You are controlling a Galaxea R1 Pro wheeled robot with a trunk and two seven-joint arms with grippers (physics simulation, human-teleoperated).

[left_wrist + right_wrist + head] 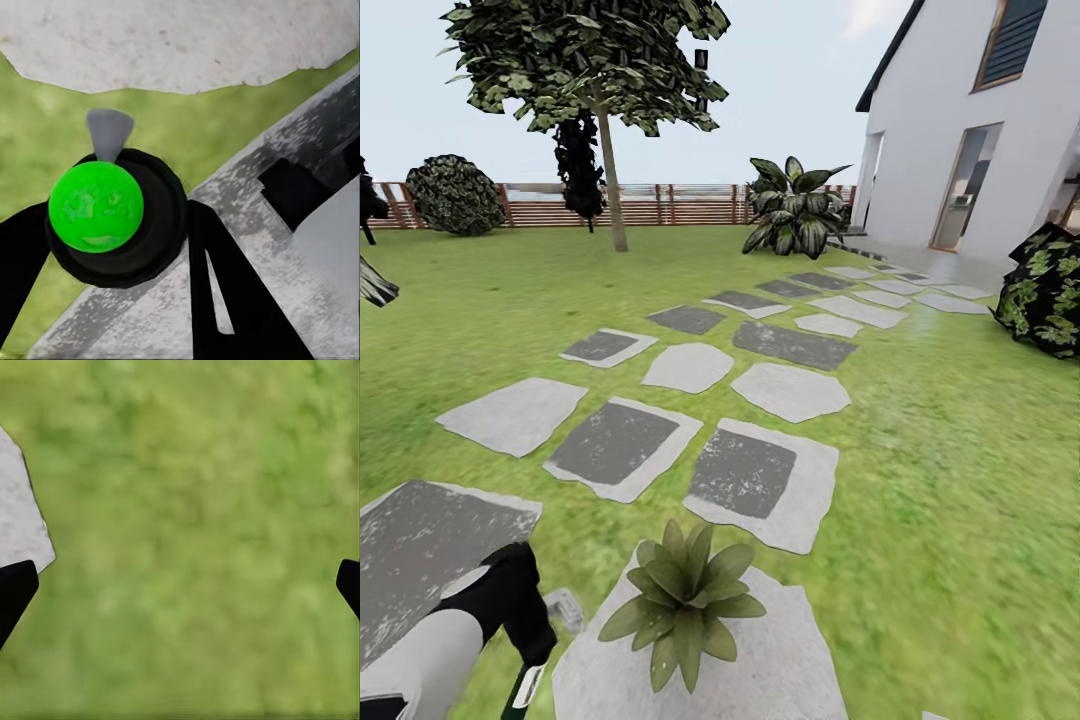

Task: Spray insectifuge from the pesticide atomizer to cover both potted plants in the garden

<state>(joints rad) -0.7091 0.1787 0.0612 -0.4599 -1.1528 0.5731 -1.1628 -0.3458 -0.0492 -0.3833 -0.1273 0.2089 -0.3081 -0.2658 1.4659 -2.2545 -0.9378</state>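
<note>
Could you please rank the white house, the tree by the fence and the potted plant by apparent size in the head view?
1. Tree and white house: similar in extent, and the house is cropped, so I won't separate them.
2. Potted plant: smallest, despite being nearest the camera.

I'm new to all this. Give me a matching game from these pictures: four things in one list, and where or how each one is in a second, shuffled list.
Things:
1. potted plant
2. pesticide atomizer
3. right gripper
4. broad-leaved bush

Place or state:
A. open, above the grass
B. near the corner of the white house
C. on a pale stepping stone
D. held in the left gripper

Pairs: 1-C, 2-D, 3-A, 4-B.
</note>
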